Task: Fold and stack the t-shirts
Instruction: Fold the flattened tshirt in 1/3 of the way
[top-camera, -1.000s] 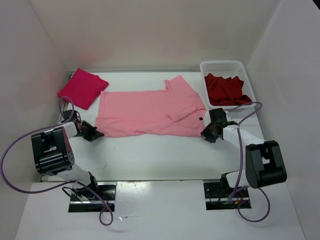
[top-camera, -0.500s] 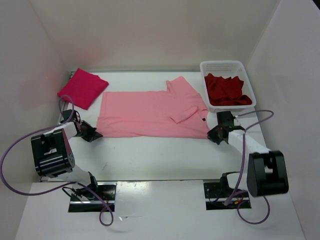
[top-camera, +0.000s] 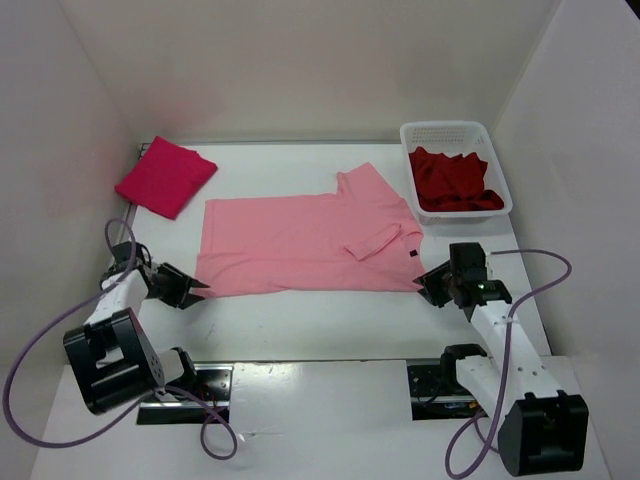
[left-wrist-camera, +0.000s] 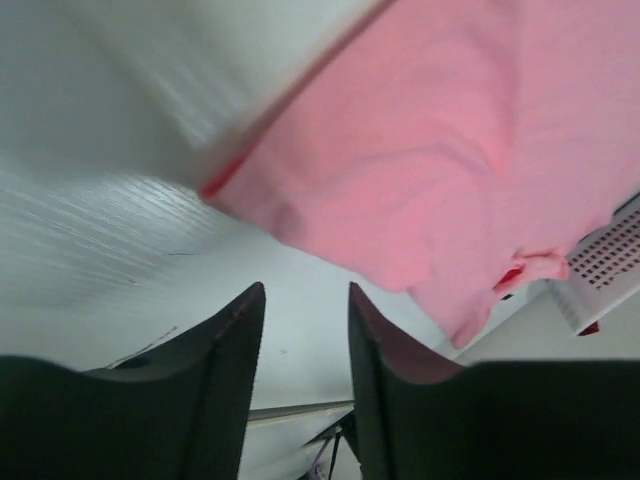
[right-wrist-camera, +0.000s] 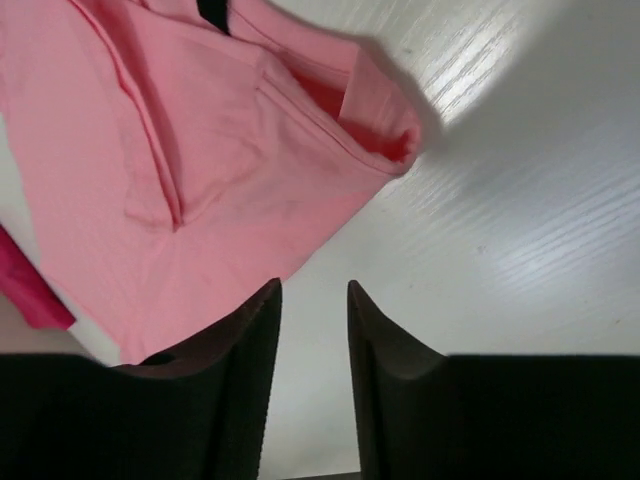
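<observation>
The pale pink t-shirt lies spread flat across the middle of the table, one sleeve folded over its right part. It also fills the upper part of the left wrist view and of the right wrist view. A folded crimson-pink t-shirt rests at the back left. The dark red t-shirt lies bunched in the basket. My left gripper is open just off the shirt's front left corner, nothing between its fingers. My right gripper is open just off the front right corner, holding nothing.
A white lattice basket stands at the back right against the wall. White walls close in the table on the left, back and right. Purple cables loop beside both arm bases at the near edge.
Both grippers have let go of the pale pink shirt's front corners and opened. Both arms have drawn back toward the near edge; the shirt has been pulled nearer and now lies flat.
</observation>
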